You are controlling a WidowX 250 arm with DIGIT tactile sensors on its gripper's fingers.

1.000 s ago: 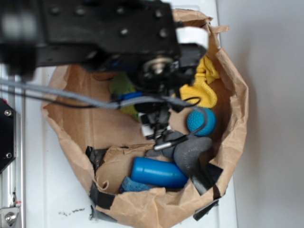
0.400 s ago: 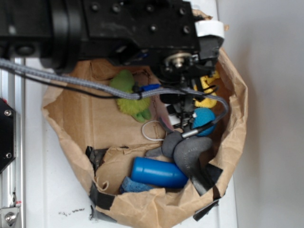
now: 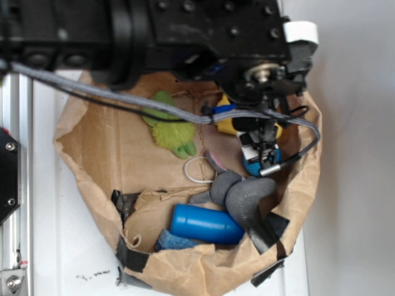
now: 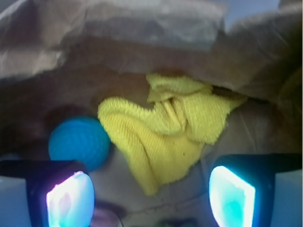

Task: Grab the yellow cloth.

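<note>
One hand [image 4: 150, 196], shifted right, now hangs spread above the yellow cloth [image 4: 165, 127].

In the exterior view the black arm [image 3: 185, 31] runs off the top and left edges and covers the upper rim of the paper bag [image 3: 92, 160]. It hides nearly all of the yellow cloth [image 3: 226, 125], leaving only a small patch, and most of the teal ball [image 3: 253, 166] behind the claw [image 3: 262, 151]. In the wrist view the claw's fingertips [image 4: 232, 196] are cut off by the bottom edge, and the whole picture is soft and blurred.
</note>
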